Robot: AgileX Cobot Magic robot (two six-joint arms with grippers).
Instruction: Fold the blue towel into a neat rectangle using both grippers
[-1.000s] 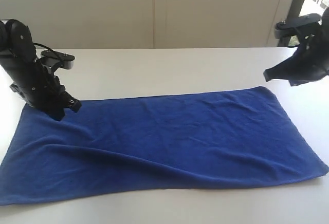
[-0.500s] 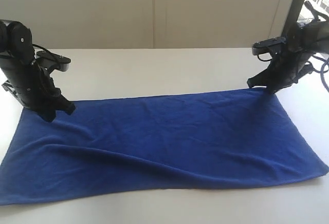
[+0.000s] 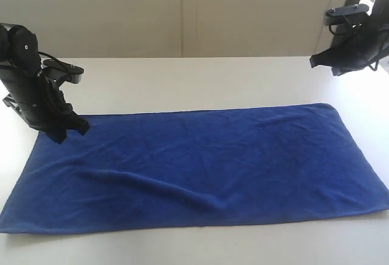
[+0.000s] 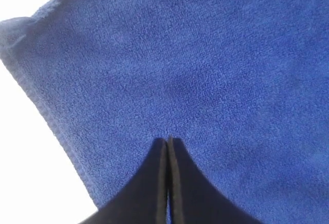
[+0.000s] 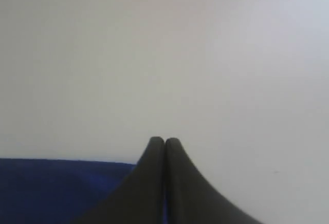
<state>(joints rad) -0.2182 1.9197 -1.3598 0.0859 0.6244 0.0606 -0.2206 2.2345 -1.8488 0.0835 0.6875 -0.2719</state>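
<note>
Exterior view: the blue towel [image 3: 200, 161] lies flat on the table [image 3: 182, 82], where I hold the left gripper [image 3: 61, 134], jaws together, tip-down at its far left corner and the right gripper [image 3: 317, 60], closed and empty, aloft beyond the far right corner, presumably staging a fold.

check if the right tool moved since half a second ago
Yes. The right tool rose off the towel at its far corner, up level with the table back edge.

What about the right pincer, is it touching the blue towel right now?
Apart. The exterior view shows the right pincer hanging beyond the far corner of the blue towel, with bare white table showing between them.
</note>
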